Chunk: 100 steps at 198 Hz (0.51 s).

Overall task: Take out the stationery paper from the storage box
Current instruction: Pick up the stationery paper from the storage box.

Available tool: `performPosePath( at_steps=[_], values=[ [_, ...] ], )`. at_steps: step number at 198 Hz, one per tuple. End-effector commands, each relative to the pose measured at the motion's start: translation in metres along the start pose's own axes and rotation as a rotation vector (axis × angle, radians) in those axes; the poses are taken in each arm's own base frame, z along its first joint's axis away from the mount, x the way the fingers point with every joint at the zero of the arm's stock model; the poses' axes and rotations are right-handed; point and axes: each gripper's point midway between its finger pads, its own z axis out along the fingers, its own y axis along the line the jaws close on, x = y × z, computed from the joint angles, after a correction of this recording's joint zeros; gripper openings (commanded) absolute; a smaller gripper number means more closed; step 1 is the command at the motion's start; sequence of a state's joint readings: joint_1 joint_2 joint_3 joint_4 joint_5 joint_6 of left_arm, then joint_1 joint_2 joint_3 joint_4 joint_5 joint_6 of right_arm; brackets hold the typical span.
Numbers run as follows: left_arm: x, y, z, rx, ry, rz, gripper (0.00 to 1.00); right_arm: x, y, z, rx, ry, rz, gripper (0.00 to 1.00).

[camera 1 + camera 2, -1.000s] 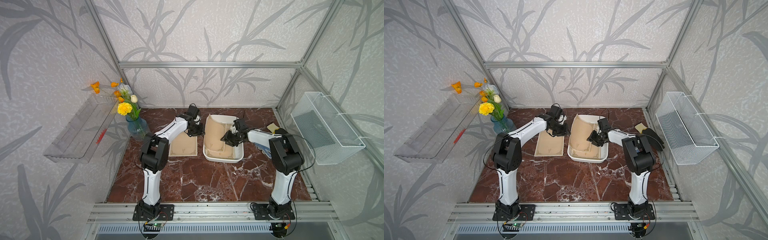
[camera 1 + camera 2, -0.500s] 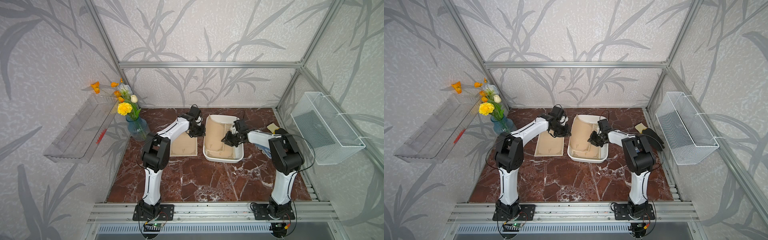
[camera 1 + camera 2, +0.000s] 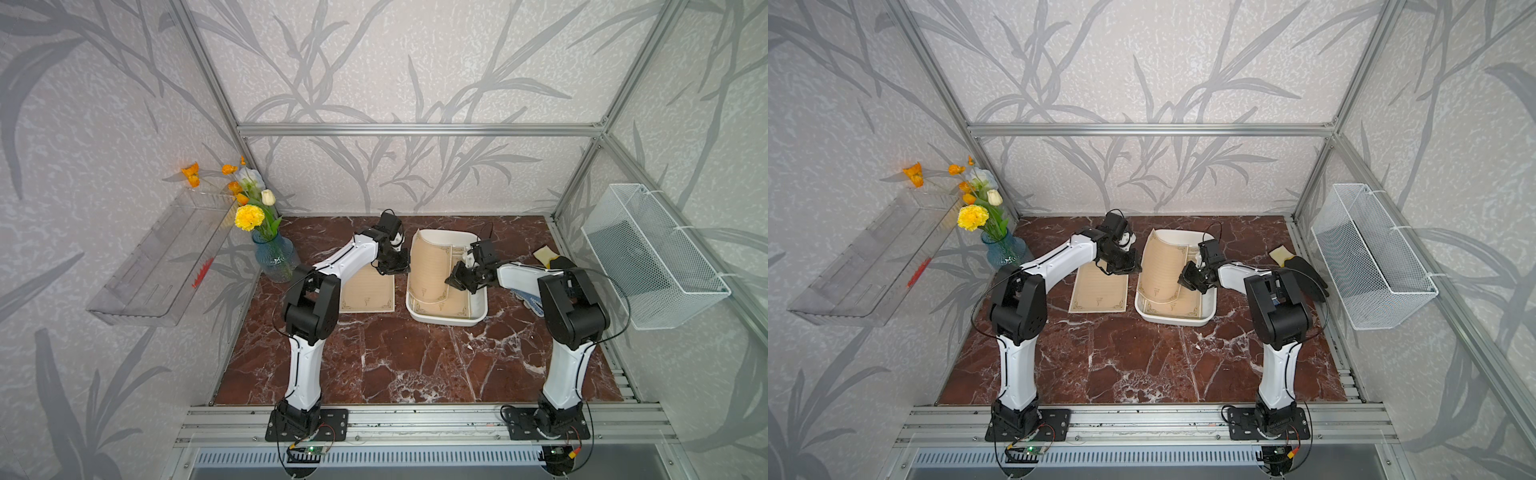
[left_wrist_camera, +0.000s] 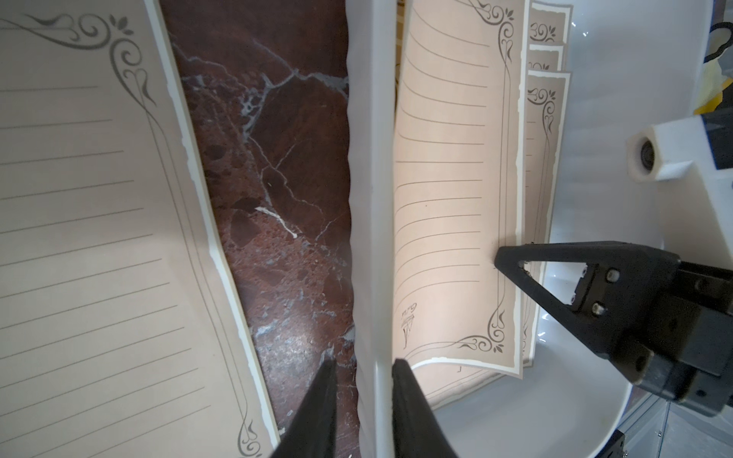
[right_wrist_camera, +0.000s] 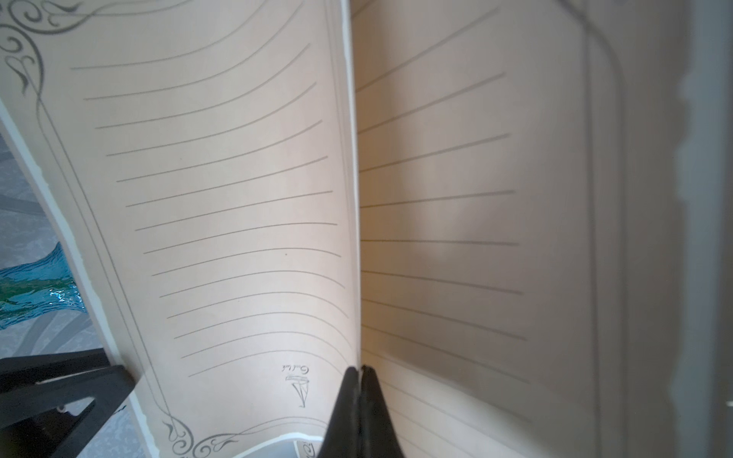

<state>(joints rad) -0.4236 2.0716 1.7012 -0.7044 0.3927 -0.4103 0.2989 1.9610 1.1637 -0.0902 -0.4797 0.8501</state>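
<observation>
Pinching the side edge of one sheet of stationery paper (image 5: pixel 238 198), the R hand (image 5: pixel 359 370) is clenched tight on it. That sheet stands up curled inside the storage box (image 3: pixel 449 321), over the box's L half. Under it more sheets (image 3: pixel 442 308) lie flat in the box, w/ corners peeking out. The box sits mid-counter, toward the back. Outside, one more sheet (image 3: pixel 368 291) lies flat on the counter (image 3: pixel 395 365), just beside the box on its L side. The L hand (image 4: pixel 364 366) hangs low btw. that sheet and the box. Its fingers (image 4: pixel 317 416) are apart, not squeezing, one on each side of a thin white standing edge (image 4: pixel 373 198). Can't tell if that edge is box wall or paper. A blue vase (image 3: pixel 274 259) w/ flowers (image 3: pixel 249 217) stands near the counter's far L corner, well apart from the box.
</observation>
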Motion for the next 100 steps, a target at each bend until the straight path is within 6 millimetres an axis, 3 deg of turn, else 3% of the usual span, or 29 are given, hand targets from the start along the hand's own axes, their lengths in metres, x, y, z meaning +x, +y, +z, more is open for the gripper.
performPosePath(
  at_steps=[1, 27, 53, 60, 100],
  values=[
    [-0.014, -0.01, -0.025, -0.004, -0.057, 0.03, 0.32, -0.005, 0.012, -0.018, -0.005, -0.022, -0.055, 0.0],
    [-0.035, -0.014, -0.064, -0.007, -0.165, 0.045, 0.44, -0.011, 0.053, -0.058, -0.049, -0.065, -0.187, 0.0],
    [-0.054, -0.021, -0.108, 0.038, -0.279, 0.055, 0.48, -0.012, 0.107, -0.105, -0.104, -0.121, -0.396, 0.0],
    [-0.058, -0.024, -0.12, 0.059, -0.313, 0.064, 0.48, -0.01, 0.129, -0.126, -0.124, -0.147, -0.473, 0.0],
    [-0.079, -0.042, -0.191, 0.255, -0.556, 0.129, 0.51, 0.019, 0.201, -0.191, -0.046, -0.22, -0.939, 0.0]
  ],
)
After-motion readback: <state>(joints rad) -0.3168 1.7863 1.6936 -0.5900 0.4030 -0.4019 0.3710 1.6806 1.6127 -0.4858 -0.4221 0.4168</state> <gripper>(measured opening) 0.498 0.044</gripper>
